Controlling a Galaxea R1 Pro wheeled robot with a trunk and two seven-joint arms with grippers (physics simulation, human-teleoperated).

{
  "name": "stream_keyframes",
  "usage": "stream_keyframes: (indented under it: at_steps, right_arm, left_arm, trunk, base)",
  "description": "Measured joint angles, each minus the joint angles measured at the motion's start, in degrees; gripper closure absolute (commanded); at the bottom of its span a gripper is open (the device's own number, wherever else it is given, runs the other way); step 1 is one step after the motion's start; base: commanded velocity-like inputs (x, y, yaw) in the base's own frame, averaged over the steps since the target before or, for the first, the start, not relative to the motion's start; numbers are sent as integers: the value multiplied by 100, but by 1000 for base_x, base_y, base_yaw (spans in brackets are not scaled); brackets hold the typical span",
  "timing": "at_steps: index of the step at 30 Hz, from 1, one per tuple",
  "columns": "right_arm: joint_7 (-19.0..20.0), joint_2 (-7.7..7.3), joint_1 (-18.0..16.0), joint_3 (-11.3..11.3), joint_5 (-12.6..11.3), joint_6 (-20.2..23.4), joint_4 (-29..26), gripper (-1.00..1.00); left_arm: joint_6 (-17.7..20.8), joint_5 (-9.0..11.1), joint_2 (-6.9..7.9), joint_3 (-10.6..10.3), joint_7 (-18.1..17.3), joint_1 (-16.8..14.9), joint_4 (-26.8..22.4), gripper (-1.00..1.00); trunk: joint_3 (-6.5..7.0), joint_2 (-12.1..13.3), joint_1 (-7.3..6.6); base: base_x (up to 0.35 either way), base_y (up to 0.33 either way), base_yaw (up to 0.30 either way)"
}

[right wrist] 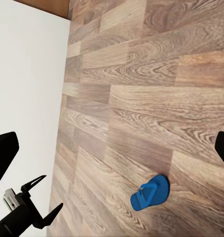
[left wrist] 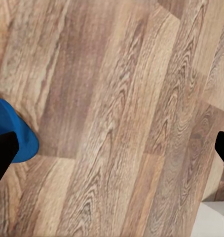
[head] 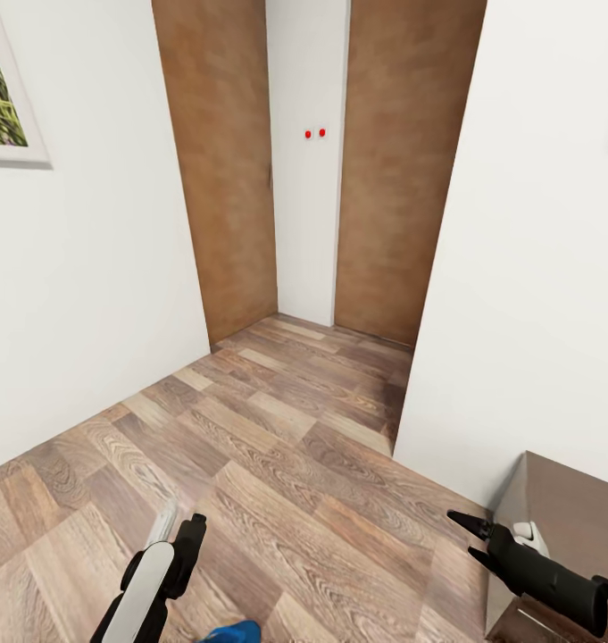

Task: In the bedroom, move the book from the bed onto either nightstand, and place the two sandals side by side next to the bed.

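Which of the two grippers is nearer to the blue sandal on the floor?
The left gripper: the blue sandal lies just beside it, whereas the right gripper hangs far off.

You see wood-grain plank floor, matt; smooth matt white walls; brown matt door panels; sandal smooth blue.

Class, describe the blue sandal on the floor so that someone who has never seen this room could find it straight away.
Start from the wood-plank floor that runs beside the white wall. On the bare planks lies one sandal, flat, with nothing touching it. It is bright blue with a thin strap, the one strongly coloured thing against the brown boards.
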Motion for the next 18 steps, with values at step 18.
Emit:
stream_keyframes:
  at_steps: [18]
  right_arm:
    - [0, 0, 1, -9, 0, -6, 0, -100]
  left_arm:
    - [0, -5, 0, 0, 1, 0, -1, -100]
  trunk:
    - [-399, -24, 46]
  base:
    - [0, 0, 0]
